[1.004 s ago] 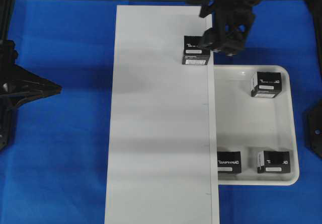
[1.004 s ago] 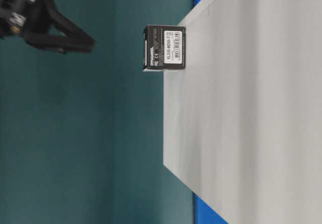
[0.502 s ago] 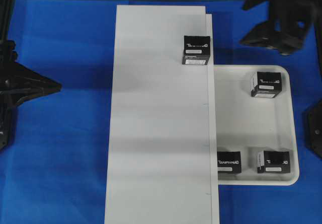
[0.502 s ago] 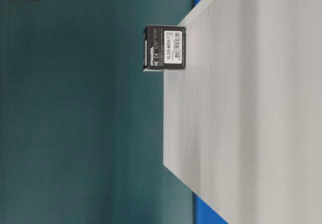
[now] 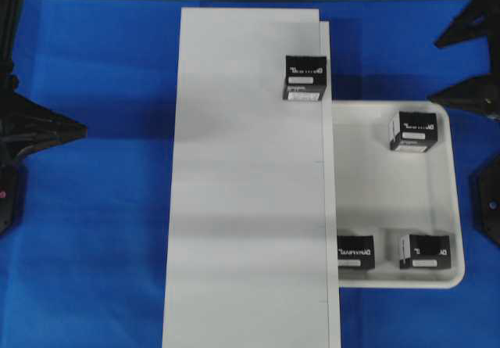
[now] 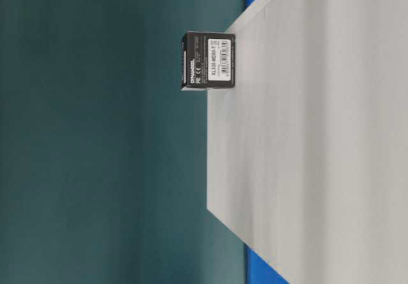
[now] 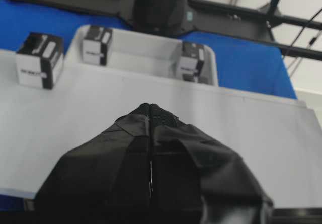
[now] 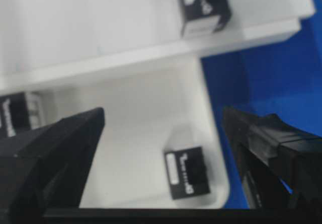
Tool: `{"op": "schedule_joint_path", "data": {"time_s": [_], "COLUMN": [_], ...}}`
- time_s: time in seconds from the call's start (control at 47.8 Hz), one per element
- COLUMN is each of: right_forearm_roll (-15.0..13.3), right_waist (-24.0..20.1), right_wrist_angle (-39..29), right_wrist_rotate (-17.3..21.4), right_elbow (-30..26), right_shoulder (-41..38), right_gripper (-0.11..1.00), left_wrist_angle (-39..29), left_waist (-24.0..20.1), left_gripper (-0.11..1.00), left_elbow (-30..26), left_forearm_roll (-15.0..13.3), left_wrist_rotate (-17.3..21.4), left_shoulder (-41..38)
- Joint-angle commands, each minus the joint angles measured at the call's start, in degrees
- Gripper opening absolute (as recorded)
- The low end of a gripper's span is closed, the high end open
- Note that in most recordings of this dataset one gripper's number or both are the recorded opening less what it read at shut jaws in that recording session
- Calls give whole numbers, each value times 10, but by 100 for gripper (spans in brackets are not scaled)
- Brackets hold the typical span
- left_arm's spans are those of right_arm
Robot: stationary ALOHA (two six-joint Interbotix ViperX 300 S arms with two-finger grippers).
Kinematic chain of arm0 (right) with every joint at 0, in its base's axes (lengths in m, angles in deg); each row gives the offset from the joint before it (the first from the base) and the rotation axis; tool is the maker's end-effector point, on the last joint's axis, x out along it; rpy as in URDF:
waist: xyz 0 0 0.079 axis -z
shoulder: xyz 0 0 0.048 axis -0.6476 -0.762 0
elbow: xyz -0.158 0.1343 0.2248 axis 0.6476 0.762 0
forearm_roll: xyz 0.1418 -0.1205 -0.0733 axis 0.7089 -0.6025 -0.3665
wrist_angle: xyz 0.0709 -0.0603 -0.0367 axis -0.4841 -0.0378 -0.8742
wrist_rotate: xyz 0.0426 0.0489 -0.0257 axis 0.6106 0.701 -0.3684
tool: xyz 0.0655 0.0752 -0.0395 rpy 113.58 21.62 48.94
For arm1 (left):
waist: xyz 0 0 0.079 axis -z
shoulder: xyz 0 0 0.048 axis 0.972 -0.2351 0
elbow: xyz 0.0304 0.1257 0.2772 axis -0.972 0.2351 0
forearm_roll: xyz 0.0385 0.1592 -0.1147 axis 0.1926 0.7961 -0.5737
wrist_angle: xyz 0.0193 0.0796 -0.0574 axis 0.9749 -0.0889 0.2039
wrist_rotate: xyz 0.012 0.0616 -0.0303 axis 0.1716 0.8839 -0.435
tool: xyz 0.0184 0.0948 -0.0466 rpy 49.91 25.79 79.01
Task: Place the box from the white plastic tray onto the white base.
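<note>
Right gripper (image 8: 161,133) fingers spread wide, holding nothing, raised over the white plastic tray (image 5: 445,113). Left gripper (image 7: 150,110) fingers pressed together, empty, level above the white base (image 5: 242,207). Box (image 5: 305,77) rests on base's far edge.

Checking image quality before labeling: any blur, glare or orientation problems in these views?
Right wrist view: soft focus, box lettering smeared. Table-level view: rotated sideways, box label sharp. Overhead view: white base near washed out, faint grey bands. Left wrist view: shut end effector fills the foreground.
</note>
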Motion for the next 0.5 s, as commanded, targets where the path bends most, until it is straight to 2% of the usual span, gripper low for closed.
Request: {"op": "schedule_joint_path", "data": {"time_s": [0.0,0.209,0.481], "right_forearm_roll": [2,3,3], "right_waist": [-2,-4,-16], "right_wrist_angle": [20,39,47], "right_wrist_rotate": [2,3,3], "right_elbow": [7,34,50], "right_shoulder": [23,62,55], "right_gripper": [98,98,98], "left_wrist_angle": [5,4,4], "left_waist": [-1,-1,-1], "left_gripper": [-7,-7,-7], "left_elbow": [-18,-18,-18], "left_forearm_roll": [2,2,2], "left_wrist_rotate": [6,9,8], "left_shoulder": [-3,2,4]}}
